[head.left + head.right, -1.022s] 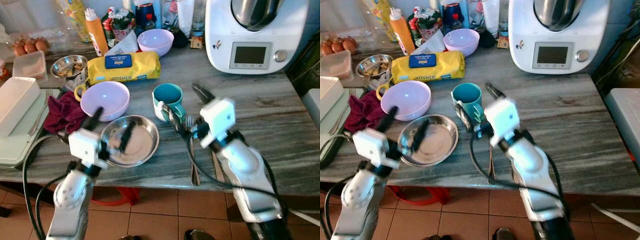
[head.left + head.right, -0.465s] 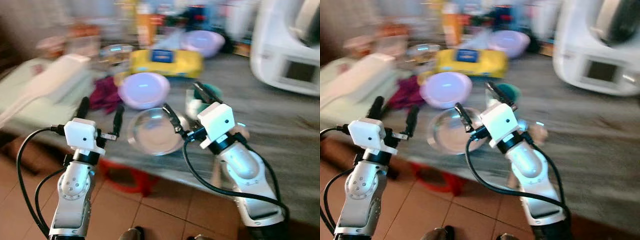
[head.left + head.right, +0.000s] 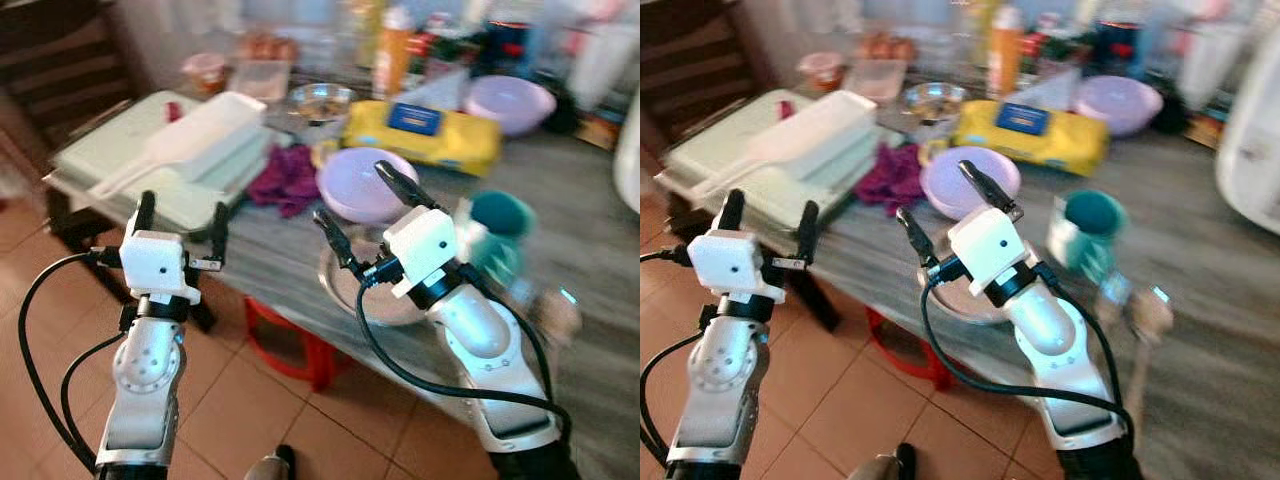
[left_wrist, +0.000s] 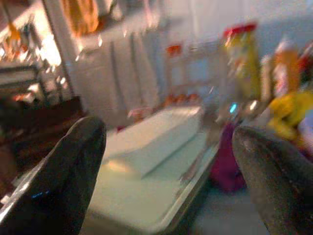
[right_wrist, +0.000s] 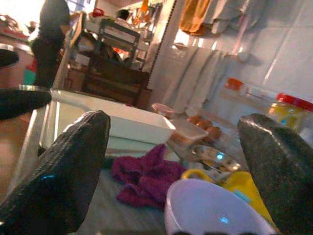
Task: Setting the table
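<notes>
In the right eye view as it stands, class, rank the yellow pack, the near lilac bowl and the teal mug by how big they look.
1. Yellow pack: largest.
2. Near lilac bowl.
3. Teal mug: smallest.
The mug stands nearest the camera and is blurred, so its real size against the bowl is unsure.

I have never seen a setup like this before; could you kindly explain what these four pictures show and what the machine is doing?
This is a humanoid robot setting a table. Two pictures come from cameras in its head, looking down at its silver arms; the other two look out from each wrist, between black fingers. The left claw and right claw are both open and hold nothing. The grey table carries a lilac bowl, a steel plate partly behind the right arm, a teal mug, a maroon cloth, a yellow wipes pack and a white tray. The pictures are blurred.
</notes>
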Controlling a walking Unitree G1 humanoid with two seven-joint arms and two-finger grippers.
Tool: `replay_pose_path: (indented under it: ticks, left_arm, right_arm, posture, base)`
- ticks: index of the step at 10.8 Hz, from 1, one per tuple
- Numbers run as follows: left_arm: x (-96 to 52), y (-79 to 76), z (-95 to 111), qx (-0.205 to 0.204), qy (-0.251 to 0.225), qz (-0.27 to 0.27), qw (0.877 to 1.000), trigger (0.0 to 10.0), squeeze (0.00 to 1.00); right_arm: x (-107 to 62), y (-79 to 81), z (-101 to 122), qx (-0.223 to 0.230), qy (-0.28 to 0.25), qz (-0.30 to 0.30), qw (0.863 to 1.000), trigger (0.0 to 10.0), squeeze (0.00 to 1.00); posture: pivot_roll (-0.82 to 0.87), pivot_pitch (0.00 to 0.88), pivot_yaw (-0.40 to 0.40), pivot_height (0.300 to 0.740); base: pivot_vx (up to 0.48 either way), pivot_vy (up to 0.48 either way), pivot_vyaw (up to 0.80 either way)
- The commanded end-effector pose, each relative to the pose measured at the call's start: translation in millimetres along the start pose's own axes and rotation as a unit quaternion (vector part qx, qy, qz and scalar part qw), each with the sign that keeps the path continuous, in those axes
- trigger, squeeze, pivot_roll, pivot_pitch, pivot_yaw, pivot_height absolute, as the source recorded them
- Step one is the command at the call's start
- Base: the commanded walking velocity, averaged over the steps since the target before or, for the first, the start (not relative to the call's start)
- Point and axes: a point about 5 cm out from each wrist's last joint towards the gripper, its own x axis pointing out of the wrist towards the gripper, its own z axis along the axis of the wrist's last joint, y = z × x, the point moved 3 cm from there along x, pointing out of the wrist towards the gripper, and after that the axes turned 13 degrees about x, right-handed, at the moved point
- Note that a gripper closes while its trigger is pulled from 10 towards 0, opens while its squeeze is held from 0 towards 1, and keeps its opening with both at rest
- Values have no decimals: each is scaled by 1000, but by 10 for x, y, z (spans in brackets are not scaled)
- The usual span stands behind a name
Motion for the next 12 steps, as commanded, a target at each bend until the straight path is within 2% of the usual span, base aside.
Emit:
replay_pose_path:
  ticks: [1,3,5,6,10,11,12]
  left_arm:
    - [-33,39,-84,19,21,15,999,10000,0]
    - [-19,129,-65,41,22,37,998,10000,0]
    - [-10,148,-92,61,25,49,997,10000,0]
    - [-32,286,-99,78,32,88,993,10000,0]
    - [36,245,5,69,15,107,992,10000,0]
    - [24,236,-3,65,18,109,992,10000,0]
    - [17,219,-14,60,23,108,992,10000,0]
  right_arm:
    - [-35,-50,-73,20,11,-19,1000,10000,357]
    - [-95,-124,-135,39,20,-47,998,10000,361]
    - [-68,-149,-163,35,19,-50,998,10000,361]
    - [-12,-99,-118,25,11,-45,999,10000,357]
    - [51,-150,-62,11,-4,-41,999,10000,357]
    - [62,-153,-59,10,-6,-40,999,10000,318]
    - [66,-157,-59,12,-7,-40,999,10000,0]
  posture:
    - [-60,117,47,740]
    - [-42,117,61,740]
    - [-42,121,51,740]
    - [-48,115,43,740]
    - [-40,88,28,740]
    - [-40,84,28,740]
    - [-43,82,29,740]
  base:
    - [0,0,800]
    - [0,0,800]
    - [0,0,800]
    - [0,0,800]
    - [0,0,800]
    - [0,0,800]
    - [0,0,0]
